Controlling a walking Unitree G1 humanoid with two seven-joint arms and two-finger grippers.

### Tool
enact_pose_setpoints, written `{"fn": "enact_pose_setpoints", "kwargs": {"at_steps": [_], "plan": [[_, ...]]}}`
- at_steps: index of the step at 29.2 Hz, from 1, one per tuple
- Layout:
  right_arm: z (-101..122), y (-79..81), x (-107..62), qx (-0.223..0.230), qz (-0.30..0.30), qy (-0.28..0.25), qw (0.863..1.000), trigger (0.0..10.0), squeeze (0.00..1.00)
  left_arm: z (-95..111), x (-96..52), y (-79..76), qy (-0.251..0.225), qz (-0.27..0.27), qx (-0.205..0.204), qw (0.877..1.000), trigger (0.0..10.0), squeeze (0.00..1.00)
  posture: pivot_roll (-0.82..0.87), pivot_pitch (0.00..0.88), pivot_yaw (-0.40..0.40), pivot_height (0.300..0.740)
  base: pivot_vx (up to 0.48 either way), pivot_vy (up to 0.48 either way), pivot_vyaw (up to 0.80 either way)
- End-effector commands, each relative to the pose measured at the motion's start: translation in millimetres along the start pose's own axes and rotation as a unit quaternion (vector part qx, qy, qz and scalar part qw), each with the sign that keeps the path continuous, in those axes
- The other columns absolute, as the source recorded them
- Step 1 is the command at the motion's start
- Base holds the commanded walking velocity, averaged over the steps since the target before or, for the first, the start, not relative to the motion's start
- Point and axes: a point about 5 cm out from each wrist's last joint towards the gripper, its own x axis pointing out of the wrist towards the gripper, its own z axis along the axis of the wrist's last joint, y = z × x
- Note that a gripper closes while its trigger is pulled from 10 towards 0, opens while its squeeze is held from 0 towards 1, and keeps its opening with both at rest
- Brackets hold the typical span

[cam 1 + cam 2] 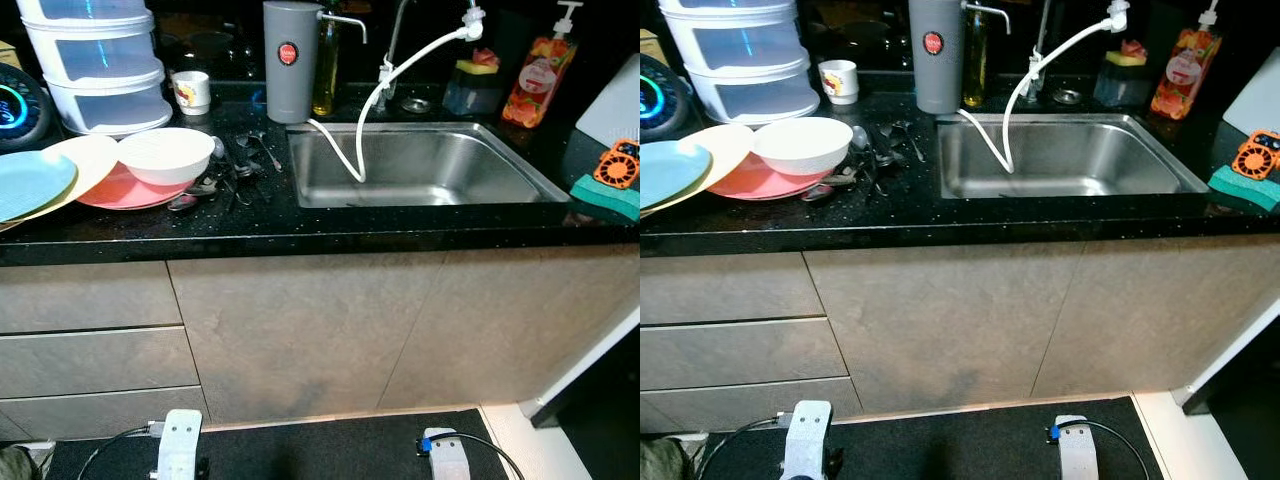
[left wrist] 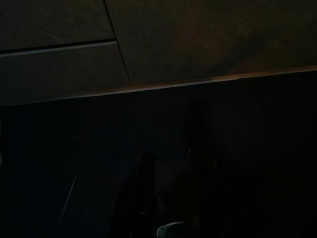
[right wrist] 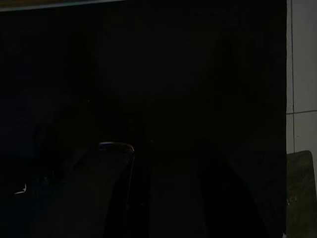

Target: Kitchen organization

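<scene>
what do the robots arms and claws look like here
In the head views both arms hang low by the dark floor mat. The left arm ends in a pale silver-white block with a black cable looping off it. The right arm is a similar pale block with a small blue connector and a black cable. In the dark wrist views, the claws' long black fingers are barely discernible.

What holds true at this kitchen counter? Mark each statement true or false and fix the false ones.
1. The white bowl rests on the pink plate. True.
2. The sink is full of dishes. False: only a white hose hangs into it.
3. The grey jug stands behind the sink's left corner. True.
4. The green sponge lies left of the sink. False: it lies on the right.
5. The spoons lie between the plates and the sink. True.
</scene>
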Motion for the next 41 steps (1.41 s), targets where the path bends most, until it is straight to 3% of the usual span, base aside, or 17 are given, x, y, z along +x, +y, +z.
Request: {"fn": "enact_pose_setpoints", "kwargs": {"at_steps": [1,11,21,36,41], "plan": [[-2,-2.1,-0.7,0.002,-0.004,-0.001,1.0,10.0,0.0,-6,-2.3,1.5,0.01,0.003,-0.004,1.0,10.0,0.0,0.0,0.142,-0.02,0.74,0.0,0.0,0.0],[-2,-1.7,-0.7,-0.005,-0.006,-0.004,1.0,10.0,0.0,-16,-3.9,-2.9,0.034,0.004,-0.01,0.999,10.0,0.0,-0.01,0.114,-0.028,0.74,0.0,0.0,0.0],[6,-2.2,0.7,-0.003,-0.011,-0.007,1.0,10.0,0.0,-8,0.2,-9.0,0.03,-0.006,-0.003,1.0,10.0,0.0,0.0,0.139,-0.019,0.74,0.0,0.0,0.0],[5,4.8,0.8,-0.004,-0.01,-0.008,1.0,10.0,0.0,-7,0.6,-5.9,0.034,-0.005,0.003,0.999,10.0,0.0,0.03,0.136,-0.011,0.74,0.0,0.0,0.0],[-1,-3.1,-0.4,0.01,-0.013,-0.001,1.0,10.0,0.0,-8,0.4,-6.0,0.035,-0.006,0.002,0.999,10.0,0.0,0.02,0.132,-0.008,0.74,0.0,0.0,0.0]]}}
